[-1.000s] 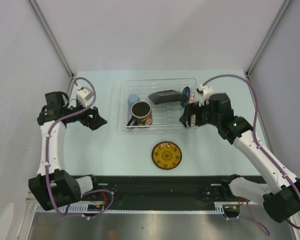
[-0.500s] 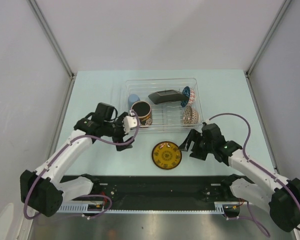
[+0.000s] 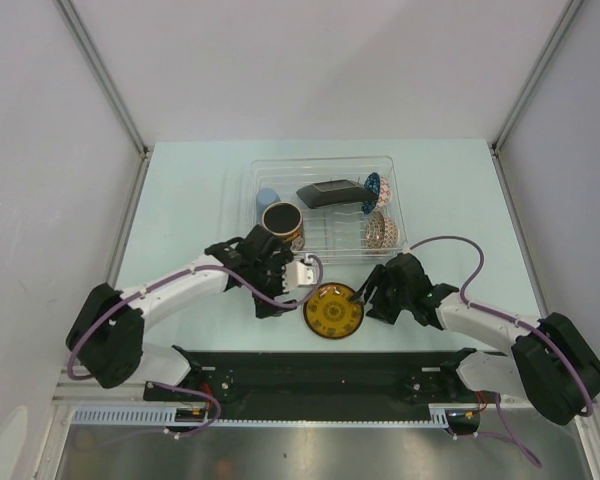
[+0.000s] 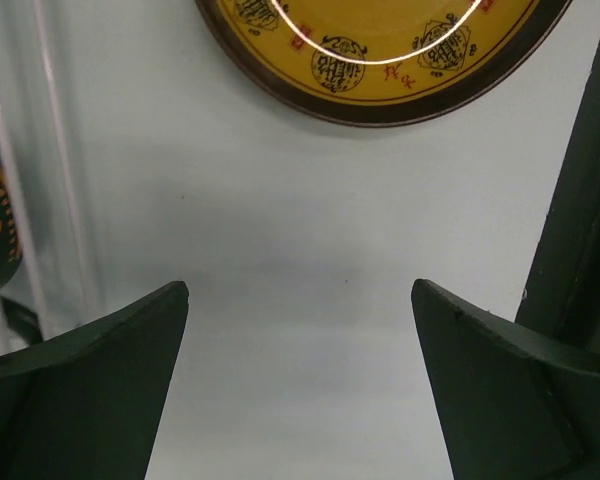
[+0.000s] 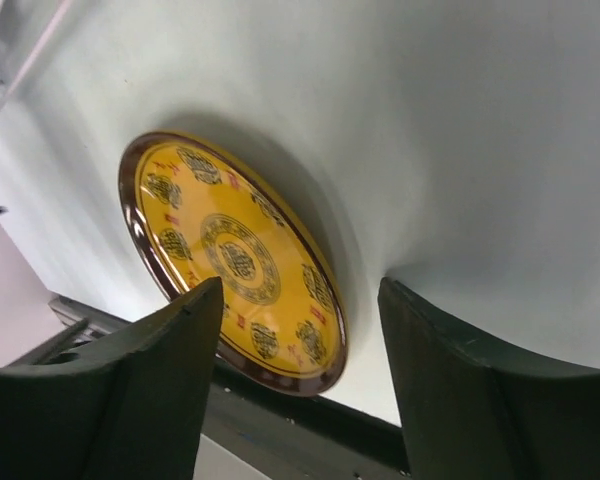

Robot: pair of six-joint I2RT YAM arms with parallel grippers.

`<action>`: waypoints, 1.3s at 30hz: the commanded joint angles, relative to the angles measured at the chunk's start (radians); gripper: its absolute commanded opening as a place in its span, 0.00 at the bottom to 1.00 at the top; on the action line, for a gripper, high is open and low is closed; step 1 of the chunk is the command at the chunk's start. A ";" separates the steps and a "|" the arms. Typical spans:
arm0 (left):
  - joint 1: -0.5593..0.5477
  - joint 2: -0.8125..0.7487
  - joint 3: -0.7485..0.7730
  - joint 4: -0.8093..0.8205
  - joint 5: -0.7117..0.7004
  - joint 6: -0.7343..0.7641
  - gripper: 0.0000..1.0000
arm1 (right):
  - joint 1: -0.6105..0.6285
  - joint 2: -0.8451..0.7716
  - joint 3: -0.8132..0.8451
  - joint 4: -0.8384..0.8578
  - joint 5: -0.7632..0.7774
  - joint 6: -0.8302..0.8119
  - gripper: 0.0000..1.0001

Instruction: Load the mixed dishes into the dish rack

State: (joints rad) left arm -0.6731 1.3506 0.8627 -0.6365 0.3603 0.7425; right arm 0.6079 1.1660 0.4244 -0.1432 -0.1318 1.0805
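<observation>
The dish rack (image 3: 325, 160) sits mid-desk (image 3: 200, 200) toward the far edge. It holds a black plate (image 3: 328, 192), a mug (image 3: 281, 224), a brownish bowl (image 3: 378, 229), a blue bowl (image 3: 372, 190) and a pale blue cup (image 3: 267, 198). Near the desk's near edge, the left claw (image 4: 300, 287) has its jaws spread wide just left of the yellow saucer (image 3: 333, 310). The right claw (image 5: 300, 290), jaws apart and holding nothing, is at the saucer's right rim; the saucer lies flat outside the rack.

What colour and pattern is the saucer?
Saucer: yellow, dark brown rim, dark round medallions with red marks. Clearest in the right wrist view.
</observation>
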 commanded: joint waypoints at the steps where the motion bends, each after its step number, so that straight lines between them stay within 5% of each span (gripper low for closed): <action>1: -0.077 0.076 -0.014 0.100 -0.075 -0.058 0.99 | 0.007 0.043 -0.004 0.100 0.009 0.035 0.66; 20: -0.164 0.369 0.139 0.218 -0.058 -0.195 0.98 | 0.015 0.049 -0.010 0.133 -0.005 0.044 0.54; 36: -0.256 0.389 0.203 0.265 -0.015 -0.265 0.98 | 0.035 0.126 0.016 0.312 -0.118 -0.014 0.44; 39: -0.256 0.380 0.205 0.278 -0.012 -0.279 0.98 | 0.033 0.104 0.017 0.300 -0.109 -0.028 0.33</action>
State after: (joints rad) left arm -0.9184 1.7309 1.0195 -0.4610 0.2764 0.5224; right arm 0.6247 1.2919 0.4118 0.0834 -0.1978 1.0683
